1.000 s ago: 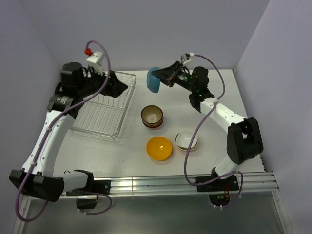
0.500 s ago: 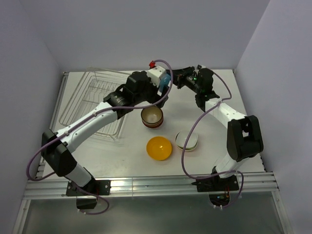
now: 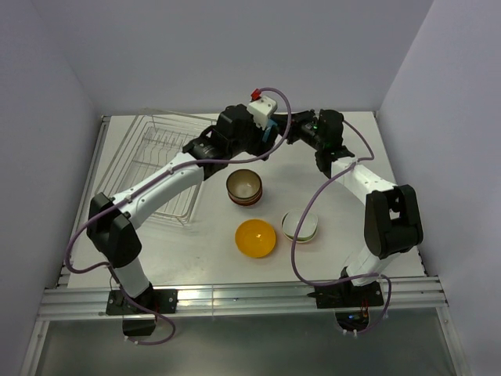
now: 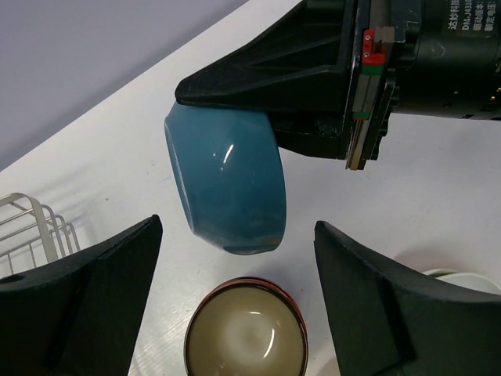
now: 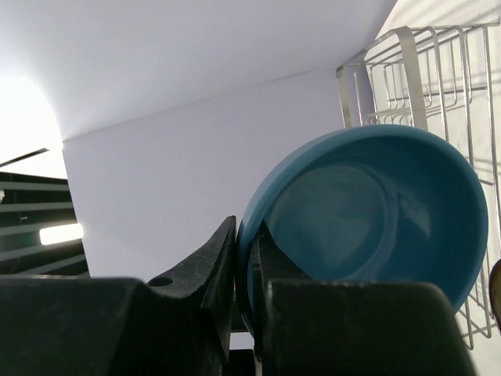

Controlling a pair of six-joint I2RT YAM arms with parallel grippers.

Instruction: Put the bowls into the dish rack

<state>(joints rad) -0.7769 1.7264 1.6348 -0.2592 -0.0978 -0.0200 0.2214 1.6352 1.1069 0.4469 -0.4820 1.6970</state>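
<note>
My right gripper (image 3: 279, 135) is shut on the rim of a blue bowl (image 5: 368, 219) and holds it on edge in the air at the back centre. In the left wrist view the blue bowl (image 4: 227, 180) hangs from the right gripper (image 4: 258, 102). My left gripper (image 4: 235, 243) is open, its jaws standing wide on either side just below the bowl, not touching it. In the top view the left gripper (image 3: 258, 147) is right beside the right one. The silver wire dish rack (image 3: 156, 172) stands at the back left with no bowl in it.
A brown/red bowl (image 3: 244, 186) sits upright mid-table, directly under my left gripper (image 4: 244, 333). A yellow-orange bowl (image 3: 255, 237) and a white bowl (image 3: 300, 225) sit nearer the front. The rack's corner shows in the right wrist view (image 5: 423, 70).
My left arm has swung from over the rack across to the right, up to the blue bowl. The right gripper has drawn the bowl a little to the right.
</note>
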